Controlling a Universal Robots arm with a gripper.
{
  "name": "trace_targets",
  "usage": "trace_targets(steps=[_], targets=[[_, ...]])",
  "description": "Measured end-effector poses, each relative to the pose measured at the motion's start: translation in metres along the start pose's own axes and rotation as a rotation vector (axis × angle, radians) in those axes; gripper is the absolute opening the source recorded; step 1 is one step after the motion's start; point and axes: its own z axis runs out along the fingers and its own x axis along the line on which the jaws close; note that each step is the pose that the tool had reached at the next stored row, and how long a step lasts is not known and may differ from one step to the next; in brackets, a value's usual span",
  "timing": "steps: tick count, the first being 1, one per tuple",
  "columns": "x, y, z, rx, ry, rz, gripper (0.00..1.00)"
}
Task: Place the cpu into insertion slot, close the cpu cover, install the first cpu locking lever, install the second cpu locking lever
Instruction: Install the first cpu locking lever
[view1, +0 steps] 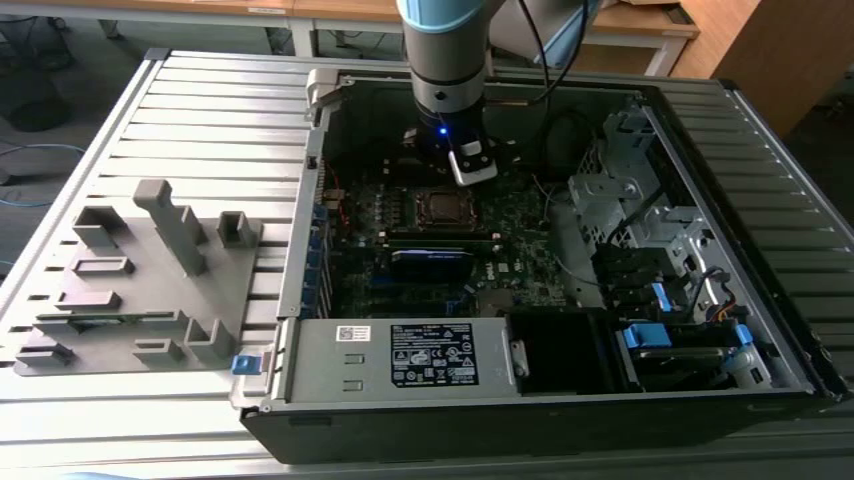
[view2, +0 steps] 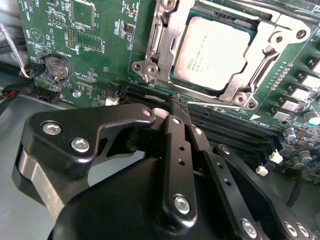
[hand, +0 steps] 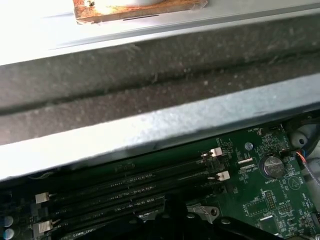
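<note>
Hovering above the memory slots (view2: 235, 131), the gripper (view2: 179, 106) seems pressed together and empty, I think because the cpu (view2: 215, 50) already sits in place, kept down by the lowered cpu cover (view2: 167, 42).

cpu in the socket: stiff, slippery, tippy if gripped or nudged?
The cpu looks thin and flat with a smooth metal top, so probably stiff, light and slippery. It lies flat, so rolling or tipping seems unlikely. The cover frames its edges, so a nudge likely won't shift it.
</note>
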Motion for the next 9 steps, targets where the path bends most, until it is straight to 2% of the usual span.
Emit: trace_targets(steps=[6, 9], targets=[[0.0014, 0.0001, -0.0001, -0.0092, 0.0015, 0.005, 0.11], [0.0016, 0.0001, -0.0001, -0.0110, 0.0016, 0.007, 0.11]])
